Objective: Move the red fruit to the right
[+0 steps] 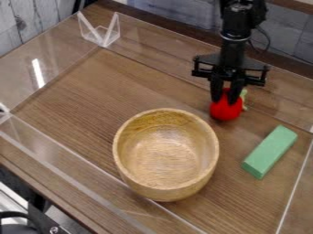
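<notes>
The red fruit [225, 112], small and glossy with a bit of green at its top, is on or just above the wooden table right of the bowl's far rim. My gripper [229, 97] points straight down onto it. Its dark fingers [219, 91] are closed around the fruit's upper part, hiding most of the leafy top. The black arm rises from there toward the top edge of the view.
A large wooden bowl [167, 153] stands in front and to the left of the fruit. A green rectangular block [270, 151] lies at the front right near the table's edge. Clear acrylic walls [49, 69] border the table, with a clear stand [101, 30] at the back left.
</notes>
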Motion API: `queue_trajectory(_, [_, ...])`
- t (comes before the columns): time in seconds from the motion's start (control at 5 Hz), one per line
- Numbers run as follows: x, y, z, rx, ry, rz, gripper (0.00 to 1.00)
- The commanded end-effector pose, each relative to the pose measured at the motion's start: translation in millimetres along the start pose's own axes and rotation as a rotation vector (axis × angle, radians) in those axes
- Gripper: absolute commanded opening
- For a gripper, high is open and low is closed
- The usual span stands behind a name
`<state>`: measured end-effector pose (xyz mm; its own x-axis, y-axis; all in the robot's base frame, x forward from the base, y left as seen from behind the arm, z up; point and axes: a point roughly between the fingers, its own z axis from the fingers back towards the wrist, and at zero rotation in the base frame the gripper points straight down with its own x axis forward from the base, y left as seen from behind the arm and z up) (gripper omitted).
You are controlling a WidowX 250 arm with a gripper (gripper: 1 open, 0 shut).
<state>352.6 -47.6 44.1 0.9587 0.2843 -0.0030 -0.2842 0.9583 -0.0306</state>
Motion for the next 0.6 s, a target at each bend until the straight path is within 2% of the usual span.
queue_trajectory(0.0, [12.2,-8.9,13.3,-0.028,-0.057,-0.007,1.0])
queue_trajectory(0.4, [14.8,-6.5,16.6,-0.05,-0.058,0.005,1.0])
